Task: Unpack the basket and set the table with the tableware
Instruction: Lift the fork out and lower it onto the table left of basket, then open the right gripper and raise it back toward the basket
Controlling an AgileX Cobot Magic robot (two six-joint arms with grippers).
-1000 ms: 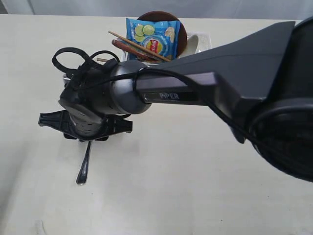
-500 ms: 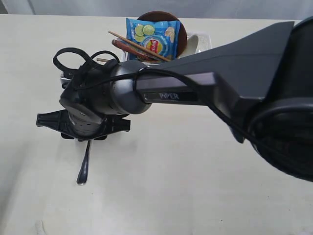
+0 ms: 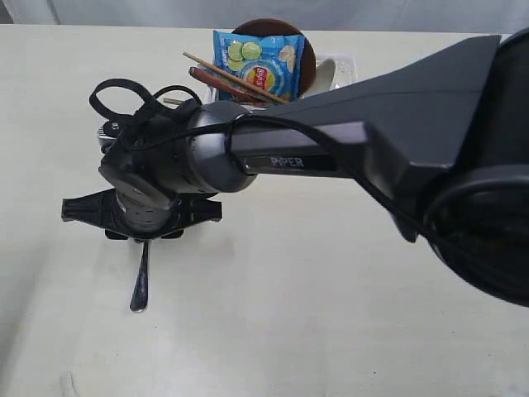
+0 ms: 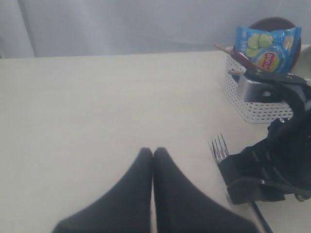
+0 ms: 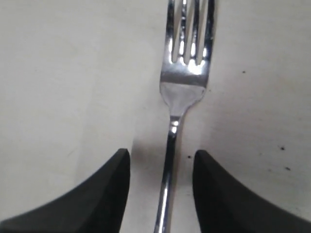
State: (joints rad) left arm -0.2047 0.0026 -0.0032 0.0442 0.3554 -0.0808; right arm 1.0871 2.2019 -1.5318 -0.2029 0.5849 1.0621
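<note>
Lying flat on the table point(image 3: 314, 314), the fork point(image 5: 183, 92) sits between the jaws of the right gripper point(image 5: 161, 156) — they stand apart, not touching it. The left gripper point(image 4: 153, 154) is pinched closed, holding nothing. The basket point(image 4: 257, 110) stands nearby — a chip bag point(image 3: 260, 66) inside.

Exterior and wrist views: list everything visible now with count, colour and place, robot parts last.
pale cream table: one, cream, under everything
steel fork: one, silver, flat on the table
white lattice plastic basket: one, white, on the table beyond the fork
blue chip bag: one, blue, standing in the basket
brown round plate: one, brown, behind the bag
pale wooden chopstick: one clear, tan, poking from basket
reddish-brown wooden spoon: one, reddish-brown, beside the chopstick
right gripper: one, black, open astride the fork handle
left gripper: one, black, shut above bare table
</note>
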